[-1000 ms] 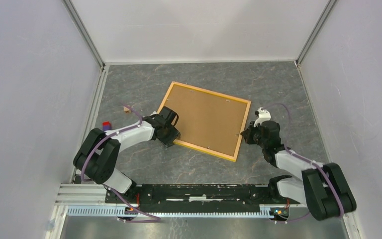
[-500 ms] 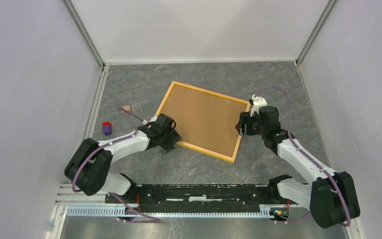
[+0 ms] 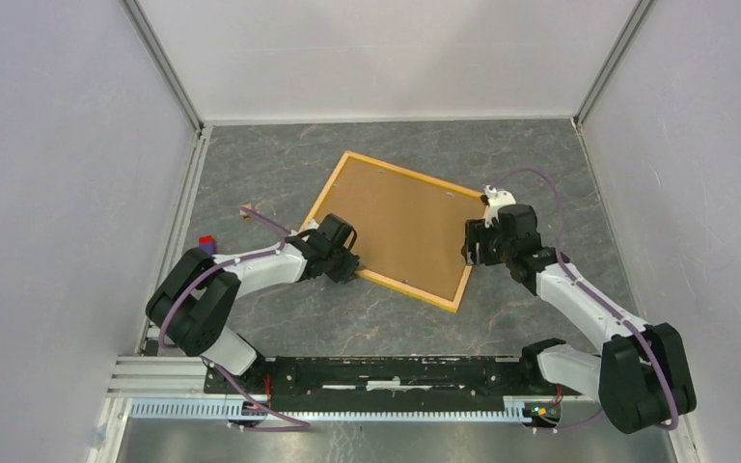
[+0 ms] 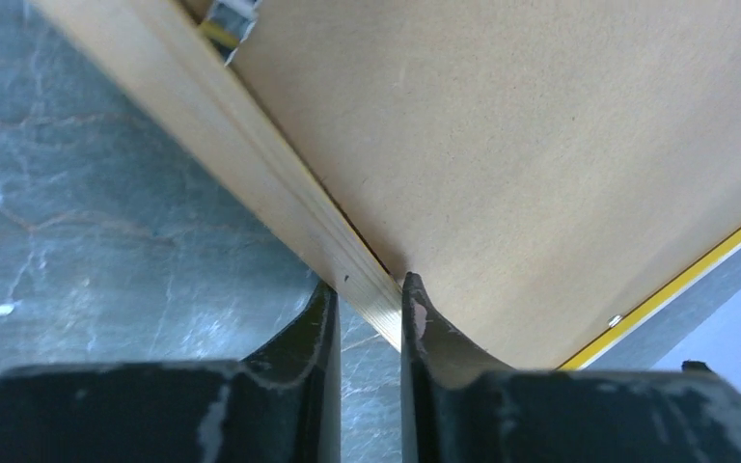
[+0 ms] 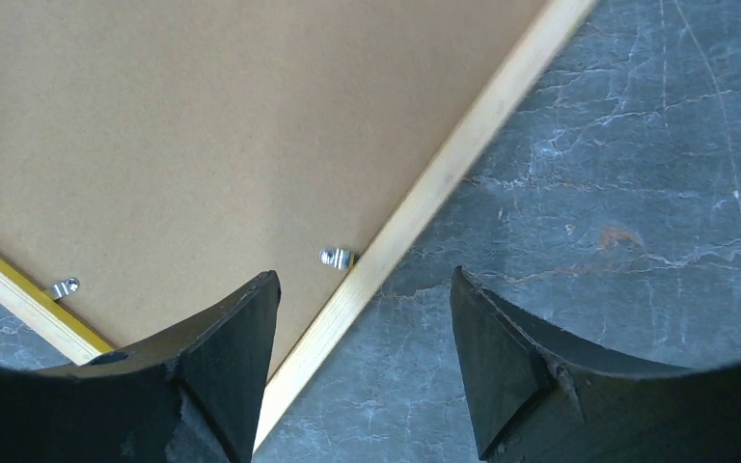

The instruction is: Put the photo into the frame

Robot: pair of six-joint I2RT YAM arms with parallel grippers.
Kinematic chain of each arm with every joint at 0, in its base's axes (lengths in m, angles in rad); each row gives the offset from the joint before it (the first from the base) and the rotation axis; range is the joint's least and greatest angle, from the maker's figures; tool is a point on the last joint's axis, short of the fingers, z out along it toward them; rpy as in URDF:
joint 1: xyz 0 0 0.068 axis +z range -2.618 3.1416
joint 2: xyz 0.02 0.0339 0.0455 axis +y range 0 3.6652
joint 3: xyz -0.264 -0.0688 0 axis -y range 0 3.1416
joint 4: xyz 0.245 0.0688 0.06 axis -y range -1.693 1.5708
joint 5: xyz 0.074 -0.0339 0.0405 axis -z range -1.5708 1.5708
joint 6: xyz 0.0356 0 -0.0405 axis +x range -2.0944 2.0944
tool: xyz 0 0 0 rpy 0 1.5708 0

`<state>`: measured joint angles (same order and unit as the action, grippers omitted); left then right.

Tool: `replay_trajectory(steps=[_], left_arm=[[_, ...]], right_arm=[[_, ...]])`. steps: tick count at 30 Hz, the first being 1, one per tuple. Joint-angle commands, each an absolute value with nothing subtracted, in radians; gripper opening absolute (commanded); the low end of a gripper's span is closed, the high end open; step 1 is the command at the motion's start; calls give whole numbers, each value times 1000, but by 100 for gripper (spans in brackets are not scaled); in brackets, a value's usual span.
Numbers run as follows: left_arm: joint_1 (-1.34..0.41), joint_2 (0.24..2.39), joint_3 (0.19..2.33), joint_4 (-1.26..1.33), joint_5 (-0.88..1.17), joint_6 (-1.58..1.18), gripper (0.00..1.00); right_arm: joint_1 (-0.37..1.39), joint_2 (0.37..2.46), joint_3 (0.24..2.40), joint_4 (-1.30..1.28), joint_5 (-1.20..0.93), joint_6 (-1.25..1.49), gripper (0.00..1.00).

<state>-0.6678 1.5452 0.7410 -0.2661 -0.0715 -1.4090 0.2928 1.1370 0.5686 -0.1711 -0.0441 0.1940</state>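
The left arm lay low and bent across the grey desk (image 3: 270, 169), and the left claw (image 3: 345, 262) pinched the near-left rail of the frame (image 3: 407, 288), one finger outside the wood and the other on the brown backing board (image 3: 405, 222). The right arm reached forward to the frame's right rail, where the right claw (image 3: 473, 247) stood spread wide, with the rail and a small metal clip (image 5: 338, 257) showing between its fingers; the frame sat back-up and skewed at mid-desk

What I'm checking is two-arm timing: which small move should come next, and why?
Probably close the right gripper on the light orange-yellow wooden picture frame: its open fingers straddle the frame's right rail, while the left gripper pinches the near-left rail.
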Motion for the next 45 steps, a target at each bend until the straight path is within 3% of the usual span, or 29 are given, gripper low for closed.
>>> replay_trajectory(steps=[1,5,13,19,26,28,32,35,45], left_arm=[[-673,1602,710,-343,-131,-1173,12],[-657,1598,743,-410,-113,-912,3],[-468,1679,809,-493,89,-652,2],[-380,1753,967,-629,183,-479,2],[-337,1865,1122,-761,148,-291,2],[-337,1874,1105,-739,155,-305,2],[-331,1885,1110,-730,184,-313,2],[-327,1879,1119,-725,191,-320,2],[-315,1907,1124,-718,231,-331,2]], right_arm=[[293,1110,650,-173,-6,172,71],[292,1116,671,-172,-6,164,71],[291,1174,673,-150,53,142,73],[290,1261,711,-150,111,104,89],[267,1312,684,-129,157,94,97],[250,1320,648,-92,119,108,95],[248,1353,632,-106,11,134,78],[249,1320,578,-38,-70,140,79],[282,1245,527,-164,-32,159,75]])
